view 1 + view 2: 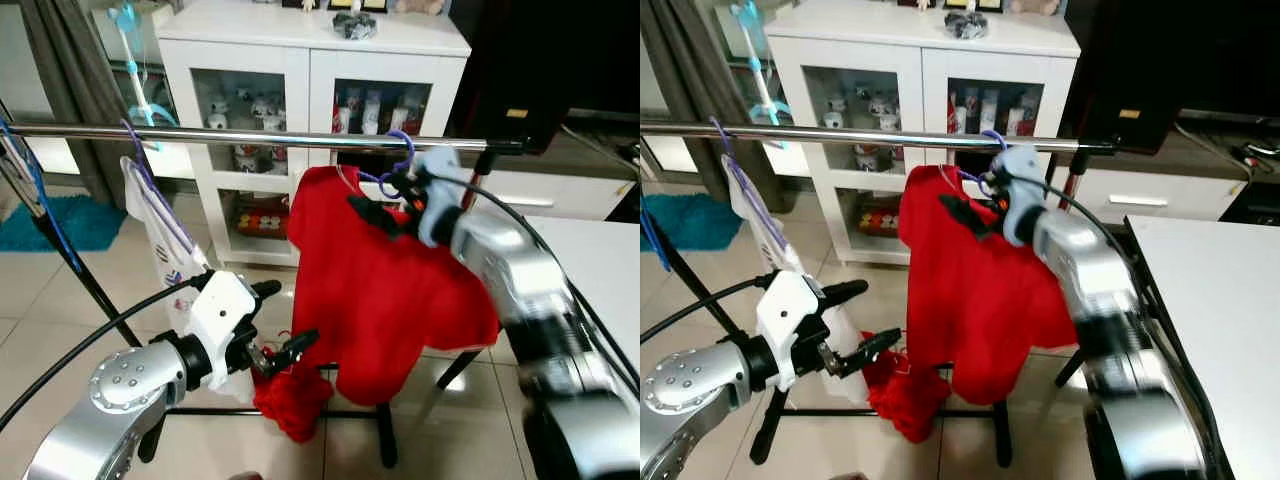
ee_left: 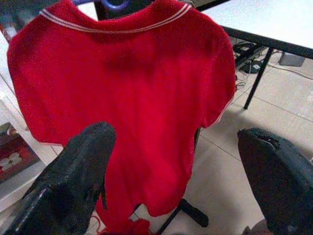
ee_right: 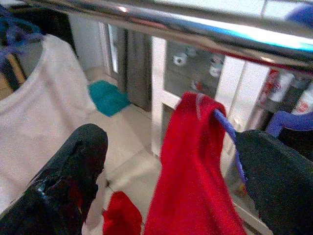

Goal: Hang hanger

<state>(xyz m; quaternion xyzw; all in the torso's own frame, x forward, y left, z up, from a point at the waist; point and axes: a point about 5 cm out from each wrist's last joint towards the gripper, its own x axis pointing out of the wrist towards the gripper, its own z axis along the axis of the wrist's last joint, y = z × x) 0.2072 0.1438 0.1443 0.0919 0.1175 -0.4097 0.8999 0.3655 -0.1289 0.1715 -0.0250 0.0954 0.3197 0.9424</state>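
Two hands at work: right hand [image 1: 385,200], fingers spread, sits upper centre by the purple hanger [image 1: 400,150] hooked on the rail [image 1: 250,136] with the red shirt [image 1: 380,300], probably steadying it, while left hand [image 1: 285,320], lower left, is released near the hem.

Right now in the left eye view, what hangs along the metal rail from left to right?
White shirt on a purple hanger → red shirt on a purple hanger, with the right gripper at its neck.

red shirt [image 3: 195,181] on a purple hanger [image 3: 230,137] under the rail [image 3: 161,22], between spread fingers [image 3: 73,171].
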